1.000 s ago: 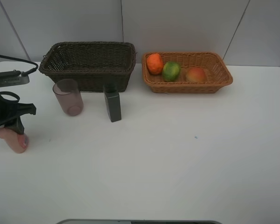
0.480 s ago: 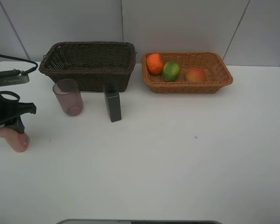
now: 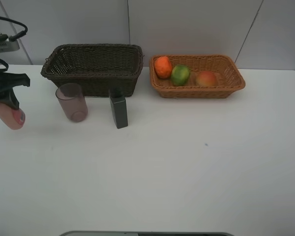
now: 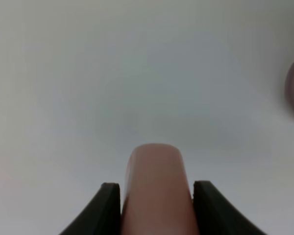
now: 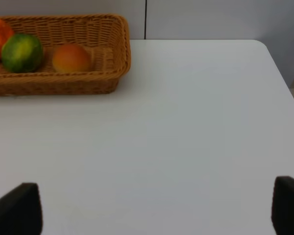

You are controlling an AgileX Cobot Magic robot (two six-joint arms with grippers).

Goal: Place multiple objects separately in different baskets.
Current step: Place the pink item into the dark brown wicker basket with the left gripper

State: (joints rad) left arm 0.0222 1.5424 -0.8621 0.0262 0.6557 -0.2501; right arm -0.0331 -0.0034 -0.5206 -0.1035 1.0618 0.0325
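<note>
**Item 1:** pink bottle (image 3: 11, 118), in the left gripper (image 3: 9, 104). The jaws pinch its sides and its rounded end points down. It is at the 9 o'clock edge of the table (image 3: 187, 167). A second ago it was lower, near the surface; it now appears lifted clear. I take it the pick-up is done and the carry has begun.

**Item 2:** right gripper (image 5: 152, 208). The jaws are spread wide with nothing between them, over bare table toward 3 o'clock.

**Item 3:** light tan basket (image 3: 236, 84), at 1 o'clock. It holds the orange (image 3: 162, 67), green fruit (image 3: 180, 74) and peach (image 3: 205, 78), all unmoved.

**Item 4:** dark brown basket (image 3: 93, 84), at 11 o'clock. No item shows inside.

**Item 5:** mauve tumbler (image 3: 72, 102) and dark green bottle (image 3: 119, 111). Both stand upright just in front of the dark basket, unmoved.

**Note:** the fruit looks sorted. The pink bottle probably goes into the dark basket, with two containers to follow.
</note>
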